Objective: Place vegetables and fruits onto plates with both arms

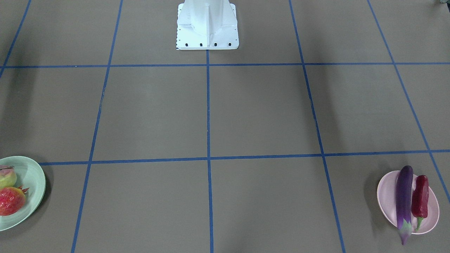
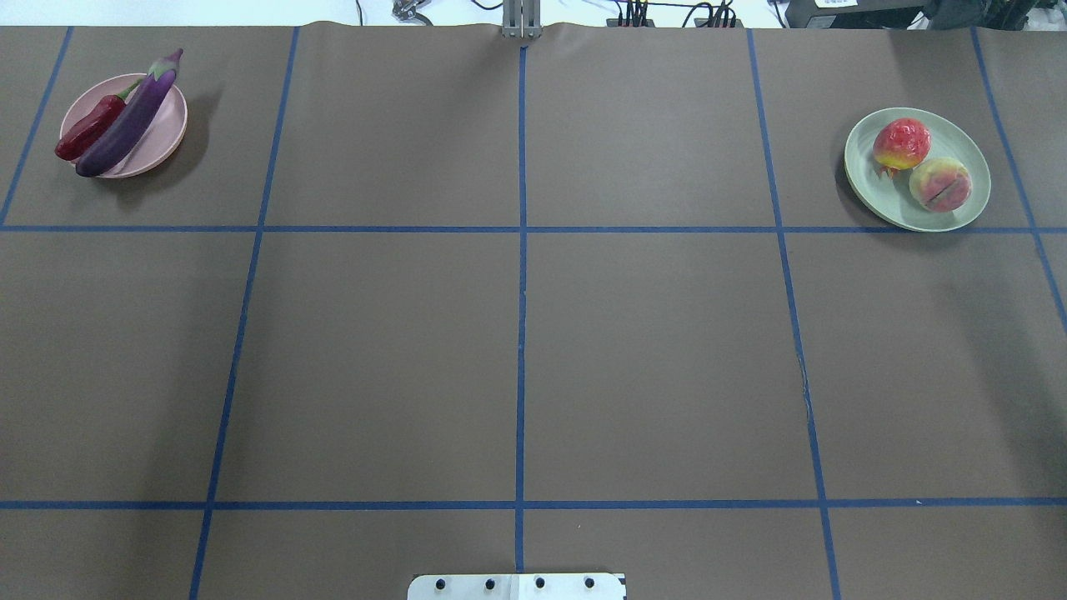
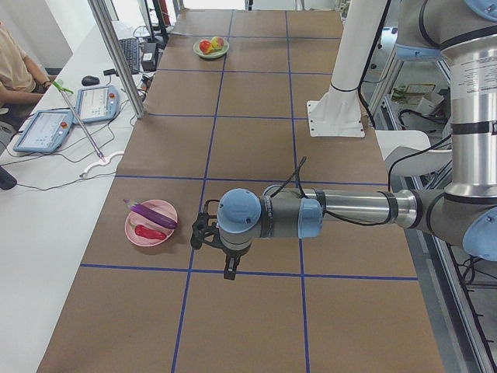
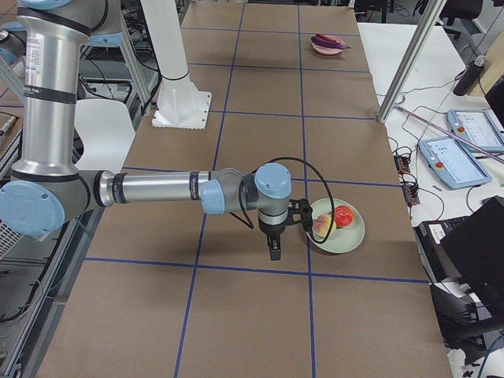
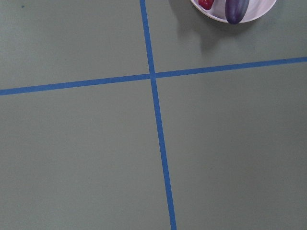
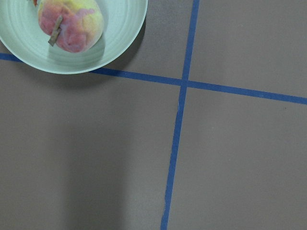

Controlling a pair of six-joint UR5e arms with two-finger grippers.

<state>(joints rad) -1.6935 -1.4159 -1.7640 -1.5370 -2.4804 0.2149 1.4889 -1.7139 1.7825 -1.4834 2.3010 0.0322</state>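
Note:
The purple eggplant (image 2: 129, 117) and the red chili pepper (image 2: 90, 129) lie side by side on the pink plate (image 2: 171, 137) at the far left. The peach (image 2: 940, 183) and the red pomegranate (image 2: 901, 142) sit on the mint green plate (image 2: 967, 212) at the far right. My left gripper (image 3: 234, 253) hovers beside the pink plate, apart from it. My right gripper (image 4: 299, 214) hovers beside the green plate. Both show only in the side views, so I cannot tell whether they are open or shut. The wrist views show parts of the plates with food on them.
The white base block (image 2: 517, 586) stands at the table's near edge. Blue tape lines grid the brown table (image 2: 517, 350). An operator (image 3: 15, 70), tablets (image 3: 46, 128) and an aluminium post (image 3: 116, 54) are on the side bench beyond the far edge.

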